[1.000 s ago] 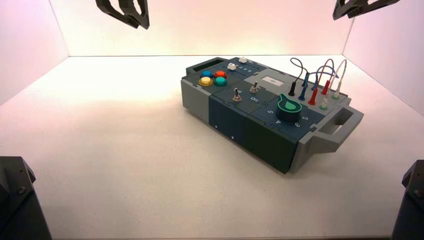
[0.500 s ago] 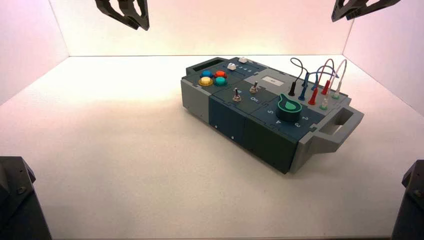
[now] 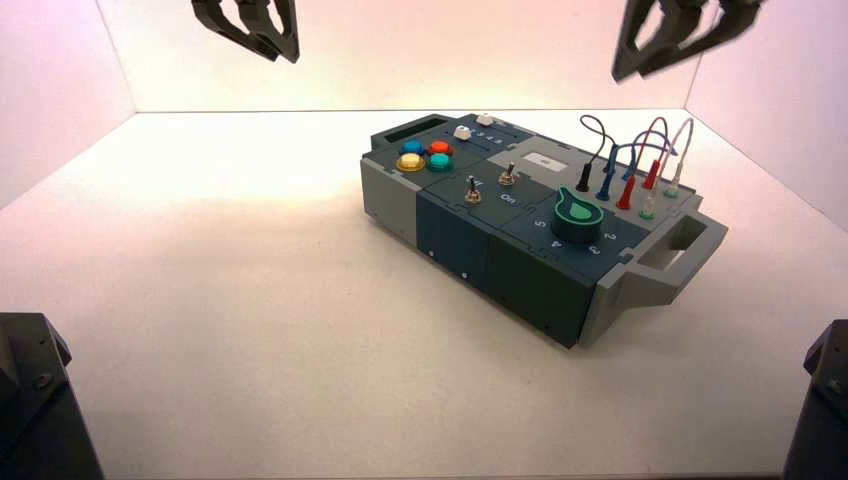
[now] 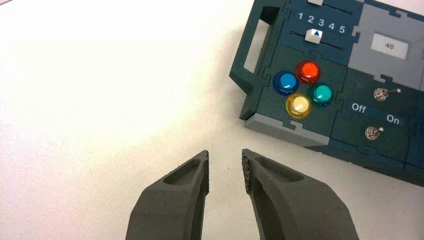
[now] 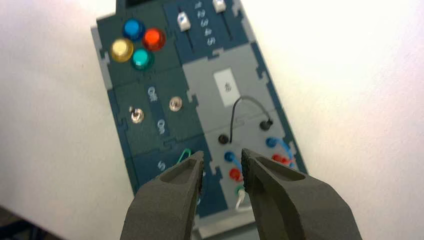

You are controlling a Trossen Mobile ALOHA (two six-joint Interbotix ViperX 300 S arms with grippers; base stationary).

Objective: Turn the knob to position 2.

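The green teardrop knob (image 3: 577,212) sits on its dark round base at the near right of the box (image 3: 452,236). Its pointed end faces the back of the box. Small white dial numerals lie around it, the 2 (image 3: 610,237) on its right side. My right gripper (image 3: 640,62) hangs open high above the box's far right. In the right wrist view its fingers (image 5: 222,157) frame the wire sockets, and only the knob's green tip (image 5: 185,154) shows beside one finger. My left gripper (image 3: 277,45) is parked high at the back left, open (image 4: 225,157) over bare table.
On the box are blue, red, yellow and teal push buttons (image 3: 427,156), two metal toggle switches (image 3: 490,185), two sliders (image 3: 473,126), and coloured wires plugged in at the far right (image 3: 632,165). A grey handle (image 3: 680,248) juts out on the right. White walls enclose the table.
My right gripper has moved left and down, farther into the high view and nearer the box. The left gripper, the box and the knob have not moved.
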